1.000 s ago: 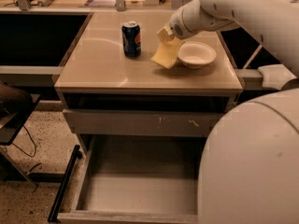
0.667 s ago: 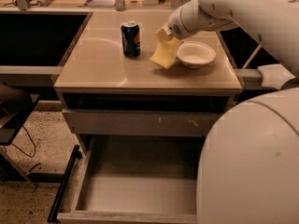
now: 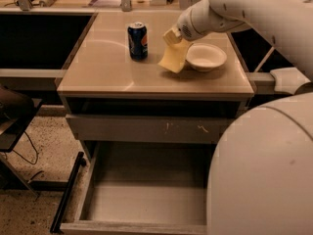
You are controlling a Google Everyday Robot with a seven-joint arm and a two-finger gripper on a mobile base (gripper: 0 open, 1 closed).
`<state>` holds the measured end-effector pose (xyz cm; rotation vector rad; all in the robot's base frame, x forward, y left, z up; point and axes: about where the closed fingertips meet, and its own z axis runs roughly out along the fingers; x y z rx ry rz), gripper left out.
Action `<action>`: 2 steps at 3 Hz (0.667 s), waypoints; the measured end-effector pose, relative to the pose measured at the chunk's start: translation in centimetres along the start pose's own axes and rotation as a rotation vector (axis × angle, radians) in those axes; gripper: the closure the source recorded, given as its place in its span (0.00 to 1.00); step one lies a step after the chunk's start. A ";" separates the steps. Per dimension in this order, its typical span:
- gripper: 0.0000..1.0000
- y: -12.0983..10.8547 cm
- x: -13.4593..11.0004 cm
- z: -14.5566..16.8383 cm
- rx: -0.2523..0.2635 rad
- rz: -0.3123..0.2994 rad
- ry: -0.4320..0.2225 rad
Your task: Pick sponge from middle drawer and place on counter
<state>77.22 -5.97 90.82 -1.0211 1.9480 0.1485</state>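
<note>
Hand (image 3: 172, 36) at the end of the white arm (image 3: 230, 11) hangs low over the far right part of the surface (image 3: 102, 67). Its pads are opening at the top edge of the sponge (image 3: 176, 58). The sponge is below the hand, tilted, its lower corner right at the surface; I cannot tell whether it touches. Just right of the hand as I see it sits a white bowl (image 3: 206, 57), its rim close beside the sponge. Left of the hand stands a blue can (image 3: 138, 41), upright, near but apart from the sponge. Well below the hand and nearer to me, the drawer (image 3: 146, 199) is pulled out, its grey floor showing. Above it is a shut drawer front (image 3: 122, 127) with pale scratches.
</note>
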 end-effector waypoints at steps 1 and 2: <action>0.11 0.0 0.0 0.0 0.000 0.000 0.000; 0.00 0.0 0.0 0.0 0.000 0.000 0.000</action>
